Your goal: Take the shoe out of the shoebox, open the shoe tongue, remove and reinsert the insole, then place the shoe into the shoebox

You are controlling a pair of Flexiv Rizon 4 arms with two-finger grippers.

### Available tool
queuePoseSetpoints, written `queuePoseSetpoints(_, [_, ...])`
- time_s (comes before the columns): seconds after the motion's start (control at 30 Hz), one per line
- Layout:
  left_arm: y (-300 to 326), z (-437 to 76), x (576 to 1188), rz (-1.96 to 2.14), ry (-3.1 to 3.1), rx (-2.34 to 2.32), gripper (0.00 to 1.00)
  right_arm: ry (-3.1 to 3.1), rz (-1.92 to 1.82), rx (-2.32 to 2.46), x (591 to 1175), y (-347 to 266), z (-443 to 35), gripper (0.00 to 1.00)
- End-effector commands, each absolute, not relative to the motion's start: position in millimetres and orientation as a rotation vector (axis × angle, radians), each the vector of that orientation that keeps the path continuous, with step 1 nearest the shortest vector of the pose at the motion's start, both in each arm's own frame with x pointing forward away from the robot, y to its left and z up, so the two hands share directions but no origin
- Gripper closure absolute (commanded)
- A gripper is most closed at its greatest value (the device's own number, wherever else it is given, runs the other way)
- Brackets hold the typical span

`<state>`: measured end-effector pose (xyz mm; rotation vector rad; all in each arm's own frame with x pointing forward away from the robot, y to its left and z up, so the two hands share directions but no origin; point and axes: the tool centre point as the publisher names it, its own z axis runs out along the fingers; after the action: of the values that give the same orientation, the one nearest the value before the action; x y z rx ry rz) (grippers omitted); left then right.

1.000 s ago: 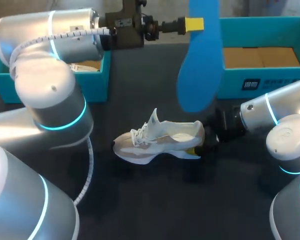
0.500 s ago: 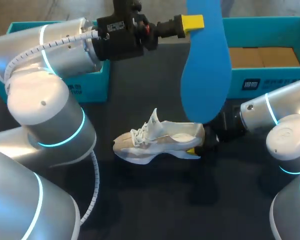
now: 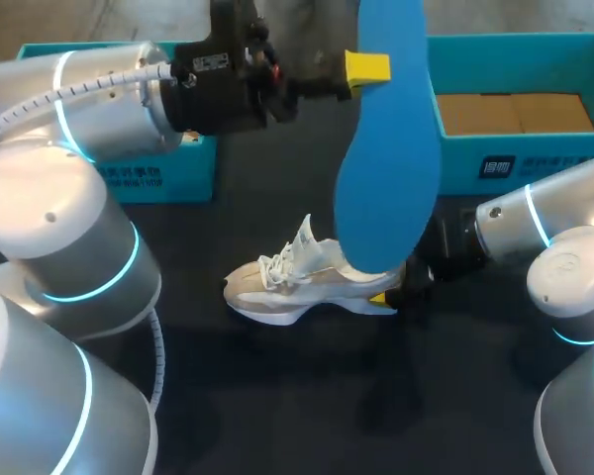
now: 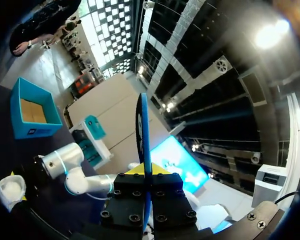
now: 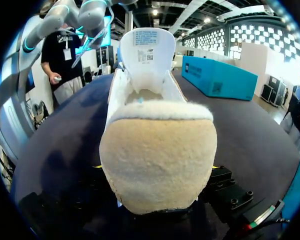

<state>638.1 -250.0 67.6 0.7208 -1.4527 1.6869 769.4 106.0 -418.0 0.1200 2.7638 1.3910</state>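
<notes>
1. The shoe [image 3: 312,277] is out of its box and sits upright on the dark table [image 3: 277,396], between the two arms, with its toe toward the left arm and its heel toward the right.
2. The right gripper [image 3: 388,295] is clamped on the heel. In its wrist view the padded heel fills the space between its fingers.
3. The tongue [image 5: 146,50] stands pulled up and back, so the mouth of the shoe is open. That step looks done.
4. The blue insole [image 3: 381,148] is out of the shoe. The left gripper [image 3: 366,67] pinches it near its upper end, and it hangs long end down above the table.
5. From the head view the insole's lower tip sits over the shoe's opening. I cannot tell whether it touches the shoe or hangs above it.
6. The teal shoebox [image 3: 505,158] waits at the far right with brown paper inside. A second teal box [image 3: 183,173] sits at the far left, behind the left arm.
7. By my reckoning, the removal half is finished. What remains is sliding the insole back in and returning the shoe to the box.
</notes>
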Motion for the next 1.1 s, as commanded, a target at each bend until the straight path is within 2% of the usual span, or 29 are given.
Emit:
queuePoseSetpoints(0.03, [-238.1, 60.7, 631.3, 1.677, -1.449, 0.723, 1.00, 2.765, 1.387, 0.122, 770.9, 107.5, -419.5, 1.00])
queuePoseSetpoints(1.1, [-225.6, 45.6, 613.8, 1.733, -1.504, 0.645, 1.00, 2.765, 1.387, 0.122, 770.9, 107.5, -419.5, 1.00])
